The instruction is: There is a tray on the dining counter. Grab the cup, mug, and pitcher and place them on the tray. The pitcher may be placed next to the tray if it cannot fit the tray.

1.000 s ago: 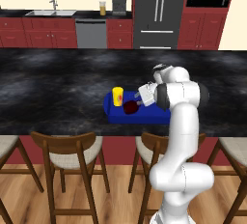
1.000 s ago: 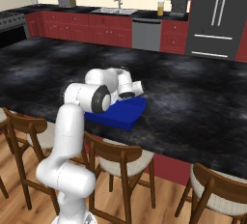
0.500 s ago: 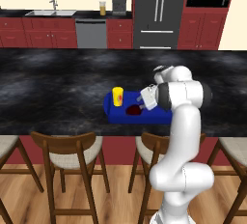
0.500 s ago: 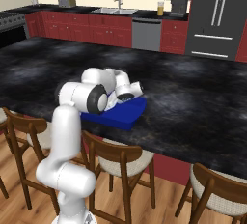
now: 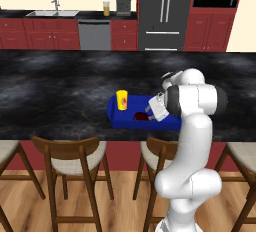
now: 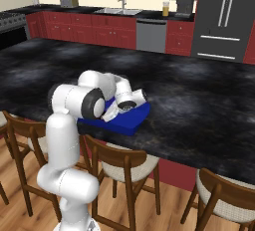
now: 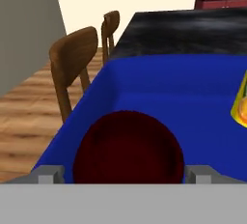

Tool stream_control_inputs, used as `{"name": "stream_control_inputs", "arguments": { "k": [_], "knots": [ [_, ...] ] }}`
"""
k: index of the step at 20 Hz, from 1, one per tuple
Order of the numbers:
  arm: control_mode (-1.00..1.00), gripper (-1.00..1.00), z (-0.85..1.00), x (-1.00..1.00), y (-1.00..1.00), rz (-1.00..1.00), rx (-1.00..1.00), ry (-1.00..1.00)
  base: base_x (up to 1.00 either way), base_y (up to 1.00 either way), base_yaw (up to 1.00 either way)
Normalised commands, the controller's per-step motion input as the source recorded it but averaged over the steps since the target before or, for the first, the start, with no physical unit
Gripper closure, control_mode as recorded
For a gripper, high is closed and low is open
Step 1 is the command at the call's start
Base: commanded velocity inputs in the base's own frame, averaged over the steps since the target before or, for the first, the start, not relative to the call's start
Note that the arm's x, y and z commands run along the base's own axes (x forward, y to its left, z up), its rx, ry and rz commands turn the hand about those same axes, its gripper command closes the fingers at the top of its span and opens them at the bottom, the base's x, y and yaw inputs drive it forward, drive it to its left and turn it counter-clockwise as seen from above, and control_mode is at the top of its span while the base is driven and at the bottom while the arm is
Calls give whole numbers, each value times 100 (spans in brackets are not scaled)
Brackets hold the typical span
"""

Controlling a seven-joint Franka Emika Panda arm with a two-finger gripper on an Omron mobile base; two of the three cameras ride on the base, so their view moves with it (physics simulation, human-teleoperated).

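On the dining counter [image 5: 60, 91] lies the blue tray [image 5: 170, 122] [image 6: 133, 121] [image 7: 169, 83]. The yellow cup [image 5: 121, 100] [image 7: 241, 103] stands upright at the tray's left end. The dark red mug [image 5: 141, 117] [image 7: 128, 146] sits in the tray beside it. My gripper [image 5: 152, 111] [image 6: 110, 116] [image 7: 124, 175] hangs low over the tray, open, with one fingertip [image 7: 48, 175] on each side of the mug. The pitcher [image 5: 106, 9] [image 6: 166, 8] with orange liquid stands far off on the back counter next to a coffee machine.
Wooden chairs [image 5: 70, 158] [image 6: 124, 163] [image 7: 72, 68] line the near side of the dining counter. The back wall holds a sink [image 5: 52, 12], a dishwasher [image 5: 94, 33] and a steel fridge [image 5: 162, 11]. My white arm covers the tray's right part in the left base view.
The hand has sunk a little and drawn toward the tray's near edge, jaws staying wide. Cup and mug remain in the tray.
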Motion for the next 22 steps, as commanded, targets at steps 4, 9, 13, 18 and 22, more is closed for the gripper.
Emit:
{"name": "stream_control_inputs", "arguments": {
  "k": [4,9,13,18,22],
  "knots": [
    [-100,-100,6,-14,-3,0,0,2,0,0,0],
    [-100,-100,46,0,-10,0,0,1,0,0,0],
    [-100,-100,70,0,-13,-1,0,4,0,0,0],
    [-100,-100,82,-13,-15,-8,0,18,0,0,0],
    [-100,-100,66,-48,-19,-18,-1,22,0,0,0]
  ]
}}
